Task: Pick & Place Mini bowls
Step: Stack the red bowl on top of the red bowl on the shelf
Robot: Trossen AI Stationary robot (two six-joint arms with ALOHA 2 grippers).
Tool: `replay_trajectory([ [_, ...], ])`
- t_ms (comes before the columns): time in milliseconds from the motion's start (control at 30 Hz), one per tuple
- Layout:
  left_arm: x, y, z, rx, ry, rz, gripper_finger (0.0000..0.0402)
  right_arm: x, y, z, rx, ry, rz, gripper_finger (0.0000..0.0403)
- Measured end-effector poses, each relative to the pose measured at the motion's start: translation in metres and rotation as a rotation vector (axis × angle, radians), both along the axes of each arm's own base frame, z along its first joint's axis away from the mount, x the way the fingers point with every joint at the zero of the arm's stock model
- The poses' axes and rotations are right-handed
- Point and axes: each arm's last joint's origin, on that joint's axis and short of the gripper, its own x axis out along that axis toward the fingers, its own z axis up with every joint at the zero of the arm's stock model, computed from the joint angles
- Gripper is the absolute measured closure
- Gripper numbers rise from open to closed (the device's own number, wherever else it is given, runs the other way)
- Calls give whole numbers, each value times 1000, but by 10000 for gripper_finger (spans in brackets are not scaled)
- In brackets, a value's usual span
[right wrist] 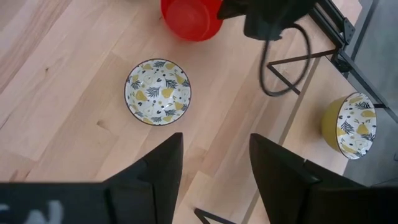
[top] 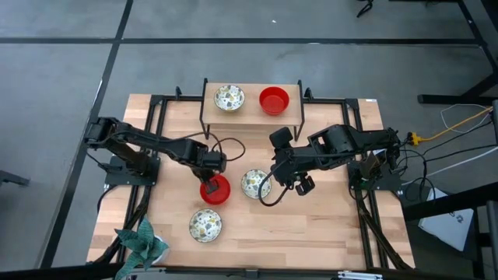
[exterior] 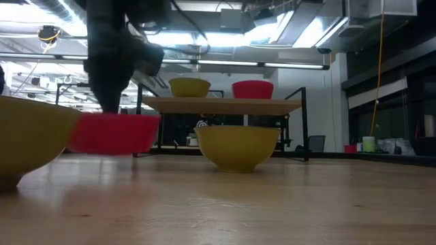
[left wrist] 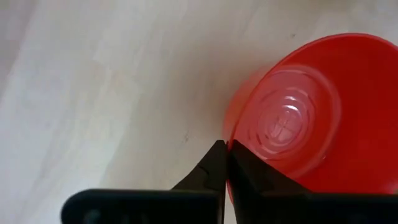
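My left gripper (top: 208, 184) is shut on a glossy red mini bowl (top: 216, 190) left of the table's middle; in the low view this bowl (exterior: 112, 133) hangs a little above the wood. A patterned mini bowl (top: 254, 183) sits on its base just right of it, below my open right gripper (top: 300, 185), which hovers high with nothing between its fingers (right wrist: 211, 162). Another patterned bowl (top: 205, 225) rests near the front edge. On the raised shelf (top: 250, 115) at the back stand a patterned bowl (top: 228, 97) and a red bowl (top: 274, 99). My left gripper pinches the red bowl's rim (left wrist: 229, 144) on the side nearest the arm, with one finger (left wrist: 249, 174) inside the bowl and the other (left wrist: 208, 168) outside. The fingers come from above, pointing steeply down. The bowl hangs mouth up, about level, just clear of the table.
A teal leafy object (top: 142, 241) lies at the near left corner. The shelf's black legs (top: 204, 117) stand at the back centre, and black frame rails (top: 159, 124) run along both sides. Bare wood (top: 311, 233) lies at the front right.
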Motion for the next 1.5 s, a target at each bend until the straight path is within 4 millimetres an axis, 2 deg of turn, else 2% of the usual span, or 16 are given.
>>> replay_trajectory([
  [200, 7, 9, 31, 12, -36, -41, 399, 0, 2, 0, 48, 16, 32, 219],
  [400, 21, 20, 68, 10, -154, -79, 399, -1, 4, -1, 110, 37, 77, 219],
  [667, 32, 39, 118, -50, -340, -134, 399, -1, 4, -1, 76, 46, 140, 219],
  [900, 34, 45, 153, -41, -468, -192, 399, 2, 6, 1, 57, 29, 248, 219],
  [1067, 36, 44, 163, -51, -516, -215, 399, 4, 7, 2, 20, 5, 307, 219],
  [1233, 37, 44, 162, -79, -510, -192, 399, 8, 8, 5, -8, -39, 355, 219],
  [1500, 39, 44, 158, -135, -479, -139, 399, 13, 8, 9, -37, -105, 328, 219],
])
